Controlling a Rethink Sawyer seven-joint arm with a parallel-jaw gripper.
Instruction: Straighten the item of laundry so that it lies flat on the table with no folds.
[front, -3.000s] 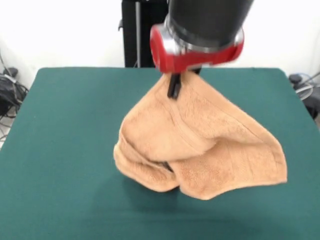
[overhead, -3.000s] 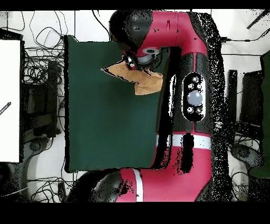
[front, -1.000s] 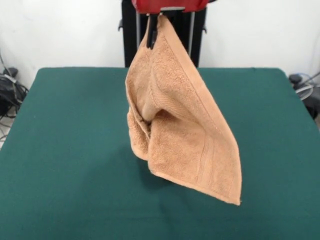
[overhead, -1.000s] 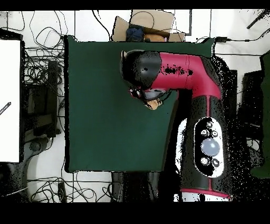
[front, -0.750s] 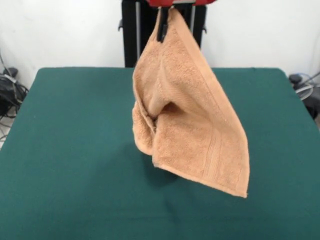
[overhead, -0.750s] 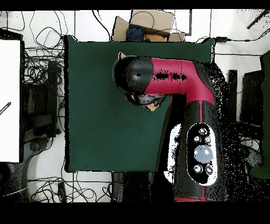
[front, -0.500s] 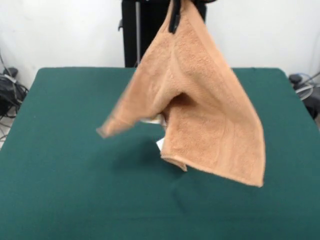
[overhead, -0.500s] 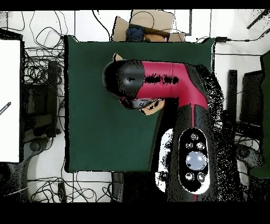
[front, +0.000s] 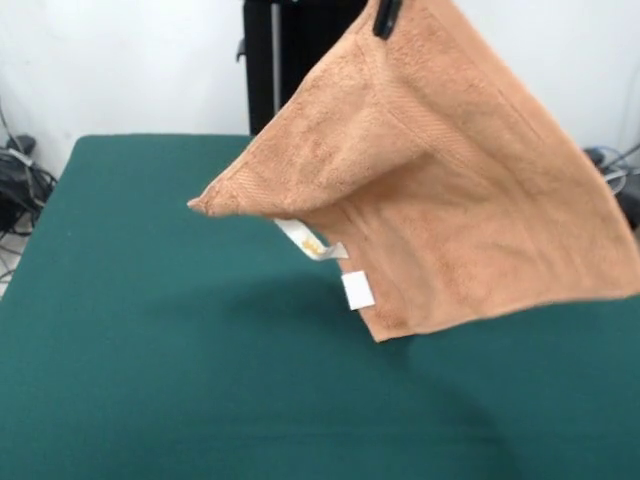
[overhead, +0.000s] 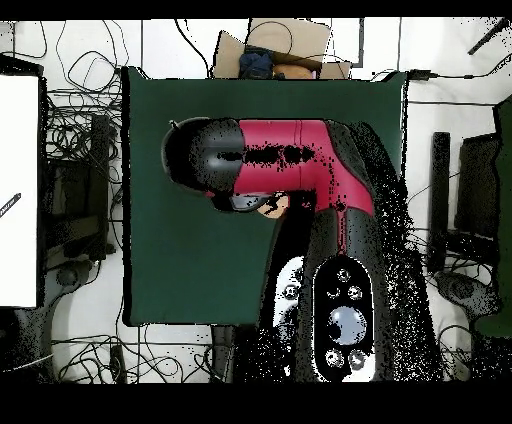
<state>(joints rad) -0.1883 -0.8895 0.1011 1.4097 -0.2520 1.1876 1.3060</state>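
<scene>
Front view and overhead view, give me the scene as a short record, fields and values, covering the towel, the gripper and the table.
towel: peach-orange towel, lifted off the table, hanging spread from its top corner
towel labels: white labels dangle at its lower edge
gripper: gripper at the top edge, shut on the towel's corner
table: dark green table, nothing else on it
overhead view: red and black arm covers nearly all of the towel
task state: towel not yet flat on the table
</scene>
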